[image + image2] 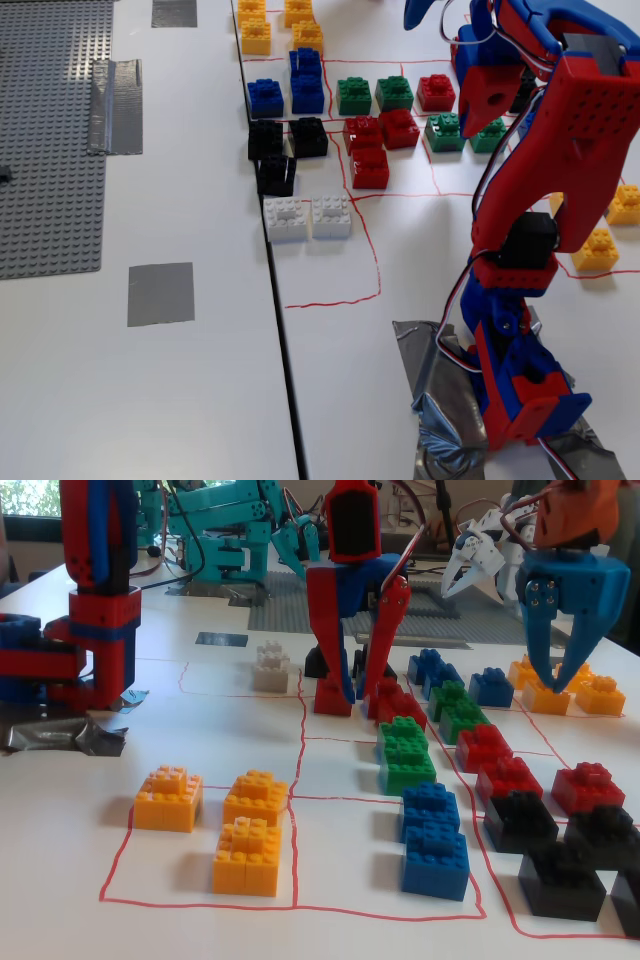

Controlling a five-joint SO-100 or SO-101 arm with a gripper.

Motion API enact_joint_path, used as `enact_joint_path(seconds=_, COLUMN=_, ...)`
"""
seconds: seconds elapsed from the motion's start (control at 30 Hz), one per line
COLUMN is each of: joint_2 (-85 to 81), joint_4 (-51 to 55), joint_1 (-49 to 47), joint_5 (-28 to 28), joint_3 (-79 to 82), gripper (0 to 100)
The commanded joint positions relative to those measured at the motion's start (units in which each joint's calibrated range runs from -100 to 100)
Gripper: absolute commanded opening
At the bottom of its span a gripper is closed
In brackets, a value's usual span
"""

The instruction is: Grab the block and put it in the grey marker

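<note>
Two white blocks (287, 217) (331, 214) sit side by side below the black bricks; in the other fixed view they show as one white shape (270, 667). The grey marker (160, 293) is a flat tape square on the left table, seen far back in the other fixed view (222, 639). My red-and-blue gripper (468, 95) points down over the red and green bricks, well right of the blocks. In the other fixed view the gripper (356, 695) is nearly closed and empty, its fingertips low beside a red brick (400, 702).
Rows of yellow, blue, black (288, 140), red and green (355, 95) bricks fill the red-lined grid. A grey studded baseplate (50, 150) with a wrinkled tape strip (115, 105) lies far left. Another arm's blue gripper (560, 620) hangs over yellow bricks. A table seam (280, 330) separates blocks from marker.
</note>
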Motion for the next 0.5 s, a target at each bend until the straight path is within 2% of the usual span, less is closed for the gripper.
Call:
enact_joint_path(seconds=0.0, joint_2=-1.2, joint_4=-3.3, joint_1=2.6, joint_5=-0.7, joint_3=1.2, gripper=0)
enact_joint_path(seconds=0.47, joint_2=-1.5, joint_4=-2.5, joint_1=2.6, joint_5=-0.9, joint_3=1.0, gripper=0)
